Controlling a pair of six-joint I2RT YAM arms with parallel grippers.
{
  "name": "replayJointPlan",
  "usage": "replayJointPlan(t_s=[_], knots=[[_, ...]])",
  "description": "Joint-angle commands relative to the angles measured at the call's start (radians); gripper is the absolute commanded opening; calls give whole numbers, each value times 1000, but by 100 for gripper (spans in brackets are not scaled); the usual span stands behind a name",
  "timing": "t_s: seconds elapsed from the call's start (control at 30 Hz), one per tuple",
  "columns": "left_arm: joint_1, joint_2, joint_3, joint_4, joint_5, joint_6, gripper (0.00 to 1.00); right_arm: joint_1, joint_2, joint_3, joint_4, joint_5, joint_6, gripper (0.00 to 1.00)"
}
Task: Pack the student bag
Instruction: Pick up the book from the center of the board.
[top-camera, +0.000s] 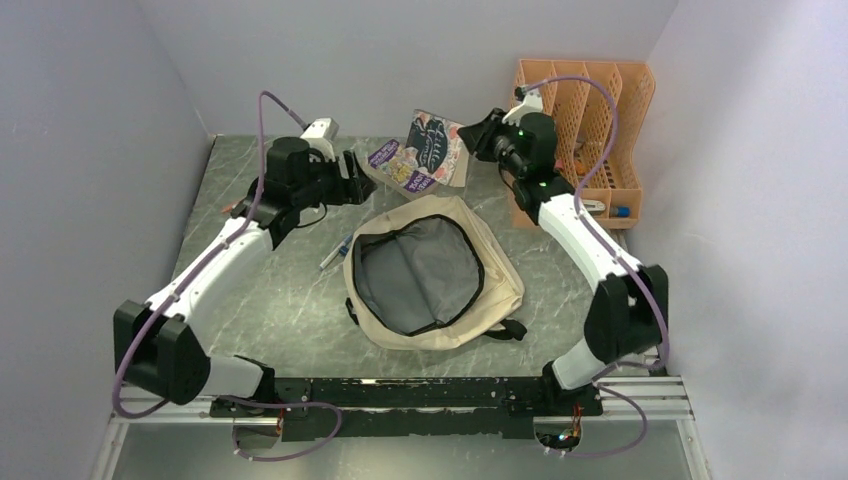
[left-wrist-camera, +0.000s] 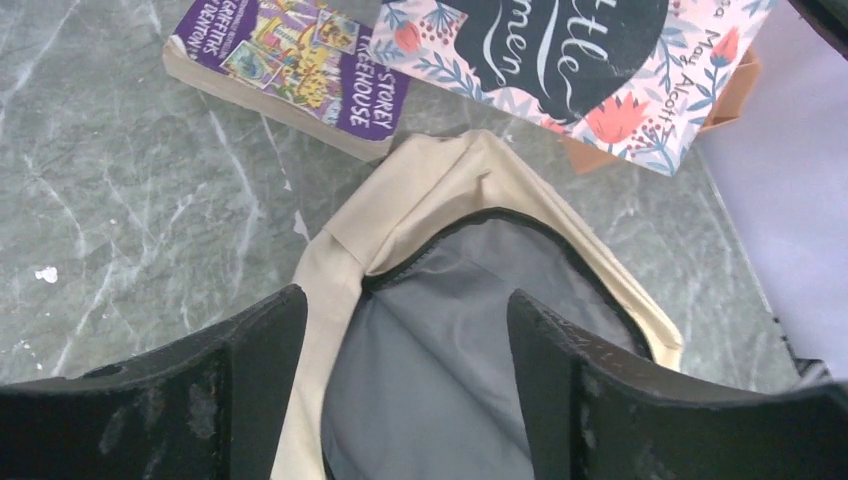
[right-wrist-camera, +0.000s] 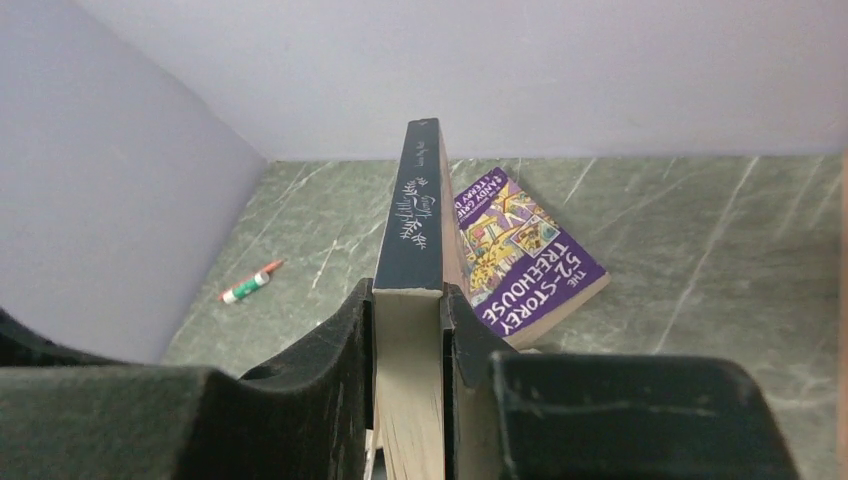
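The student bag, beige with a dark grey lining, lies open in the middle of the table. My left gripper hovers open at the bag's far rim; the left wrist view shows the lining between its spread fingers. My right gripper is shut on a floral paperback, gripped on edge with its dark spine pointing away, above the table behind the bag. The same book shows at the top of the left wrist view.
A purple "52-Storey Treehouse" book lies flat behind the bag. A pen lies left of the bag. Another red and green pen lies near the left wall. An orange file organizer stands at the back right.
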Motion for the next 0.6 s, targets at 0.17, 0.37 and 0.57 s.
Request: replayJointPlan(t_s=[0.17,0.37,0.57], knots=[[8,-217,20,-133,67,124,97,-5,-410,-117,-180,-161,-193,0],[8,-382,-90,21,199,179,97,-5,-599,-193,-275,-368,-222,0],[2,-410,-192,157,474,200,97,-5,-695,-201,-289,-546,-225,0]])
